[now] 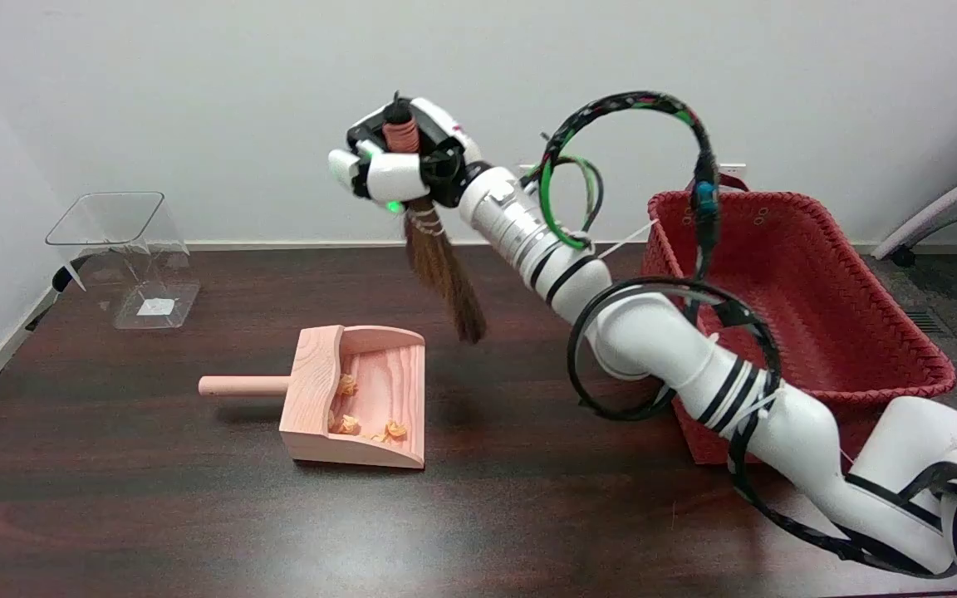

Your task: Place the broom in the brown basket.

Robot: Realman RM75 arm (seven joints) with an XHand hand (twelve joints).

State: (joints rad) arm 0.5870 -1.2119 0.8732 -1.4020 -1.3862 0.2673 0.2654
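A small broom (443,270) with dark brown bristles hangs in the air above the table, bristles pointing down and slightly right. My right hand (399,162) grips its reddish handle, whose top sticks up out of the fist. The hand is raised well above the table, behind the dustpan and left of the basket. The reddish-brown woven basket (811,299) stands at the table's right side, partly hidden by my forearm and its cables. Its inside looks empty where visible.
A light wooden dustpan (358,394) with several orange crumbs lies mid-table, its round handle pointing left. A clear plastic container (125,257) stands at the far left. Black cable loops (661,349) ring the arm. A chair base shows at the far right.
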